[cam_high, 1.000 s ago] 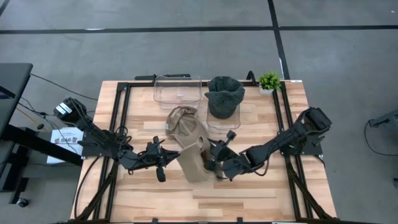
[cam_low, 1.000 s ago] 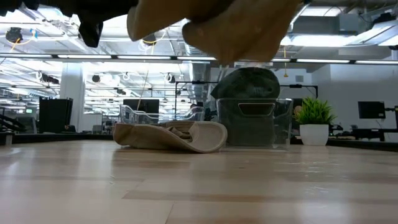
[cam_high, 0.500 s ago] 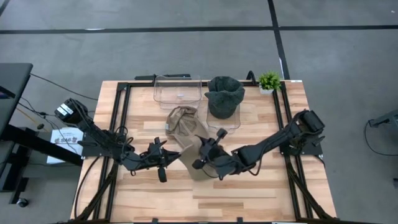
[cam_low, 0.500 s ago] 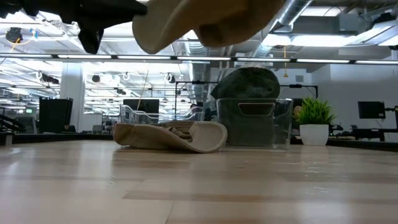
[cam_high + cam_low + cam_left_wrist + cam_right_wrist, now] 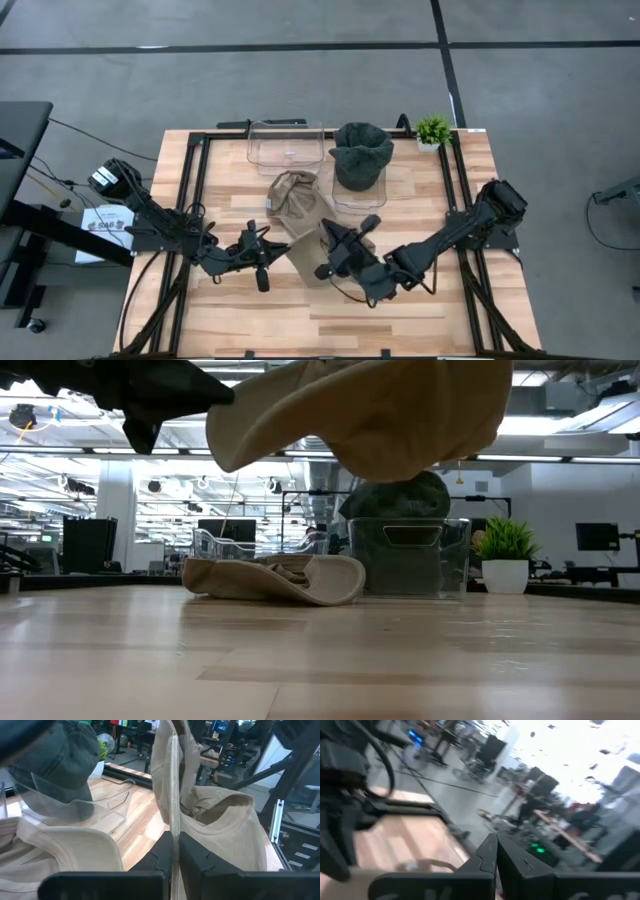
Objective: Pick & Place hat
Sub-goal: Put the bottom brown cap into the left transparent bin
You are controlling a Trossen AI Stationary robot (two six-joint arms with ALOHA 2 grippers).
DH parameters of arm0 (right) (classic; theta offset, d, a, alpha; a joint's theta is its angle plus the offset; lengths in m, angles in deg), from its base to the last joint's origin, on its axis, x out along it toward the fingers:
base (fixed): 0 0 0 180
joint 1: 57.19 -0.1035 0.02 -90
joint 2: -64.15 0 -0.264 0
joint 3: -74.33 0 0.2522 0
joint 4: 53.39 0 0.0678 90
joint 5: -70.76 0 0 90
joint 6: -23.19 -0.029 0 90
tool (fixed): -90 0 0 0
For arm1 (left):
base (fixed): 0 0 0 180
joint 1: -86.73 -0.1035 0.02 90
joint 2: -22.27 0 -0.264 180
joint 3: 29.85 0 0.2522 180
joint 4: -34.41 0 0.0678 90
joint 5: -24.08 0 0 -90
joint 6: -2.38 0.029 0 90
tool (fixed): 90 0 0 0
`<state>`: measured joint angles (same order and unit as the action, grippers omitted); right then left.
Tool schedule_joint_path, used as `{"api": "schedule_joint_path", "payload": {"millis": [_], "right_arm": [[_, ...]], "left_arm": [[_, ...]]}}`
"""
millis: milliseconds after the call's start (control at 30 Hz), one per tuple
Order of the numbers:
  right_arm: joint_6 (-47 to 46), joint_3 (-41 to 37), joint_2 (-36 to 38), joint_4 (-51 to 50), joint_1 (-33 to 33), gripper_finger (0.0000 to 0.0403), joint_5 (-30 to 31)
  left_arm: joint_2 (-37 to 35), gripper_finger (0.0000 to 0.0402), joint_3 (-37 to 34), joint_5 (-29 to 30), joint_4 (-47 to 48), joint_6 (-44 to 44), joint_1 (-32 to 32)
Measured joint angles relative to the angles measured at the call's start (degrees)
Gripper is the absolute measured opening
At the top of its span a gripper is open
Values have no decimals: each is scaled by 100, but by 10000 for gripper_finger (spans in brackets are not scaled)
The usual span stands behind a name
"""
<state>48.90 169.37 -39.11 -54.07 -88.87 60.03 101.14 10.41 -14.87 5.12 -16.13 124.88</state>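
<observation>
A beige hat (image 5: 308,262) hangs lifted between my two grippers over the near middle of the table; in the low view the hat (image 5: 370,415) spreads wide, clear of the wood. My left gripper (image 5: 270,256) is shut at its left side, and my right gripper (image 5: 331,258) is shut at its right side. A second beige hat (image 5: 294,194) lies flat on the table behind them. A dark green hat (image 5: 361,152) sits in a clear bin. My left gripper pinches the hat's brim edge (image 5: 174,822) between its two fingers, coming level from the table's left; the cloth stands on edge beyond the fingertips and is lifted clear. My right gripper is shut at the hat's right side (image 5: 322,256), but the contact point does not show: its wrist view shows cloth only at the lower left.
An empty clear bin (image 5: 286,143) stands at the far edge beside the bin with the green hat (image 5: 405,490). A small potted plant (image 5: 433,129) sits at the far right corner. Black frame rails (image 5: 198,190) run along the table's sides. Bare wood lies near the front edge.
My right gripper has risen and turned at the wrist. The held hat has swung with it: in the low view it has spread wider and come lower, with its right part moving most. My left gripper has kept its hold almost still.
</observation>
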Motion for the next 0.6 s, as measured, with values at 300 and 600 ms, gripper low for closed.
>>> {"api": "schedule_joint_path", "payload": {"millis": [300, 600], "right_arm": [[730, 9, -11, -57, -323, 0, 1073], [-635, 7, -9, -738, -481, 0, 972]], "left_arm": [[0, 17, 0, 61, 4, 186, 114], [-4, 17, -2, 968, 85, 1478, 522]]}}
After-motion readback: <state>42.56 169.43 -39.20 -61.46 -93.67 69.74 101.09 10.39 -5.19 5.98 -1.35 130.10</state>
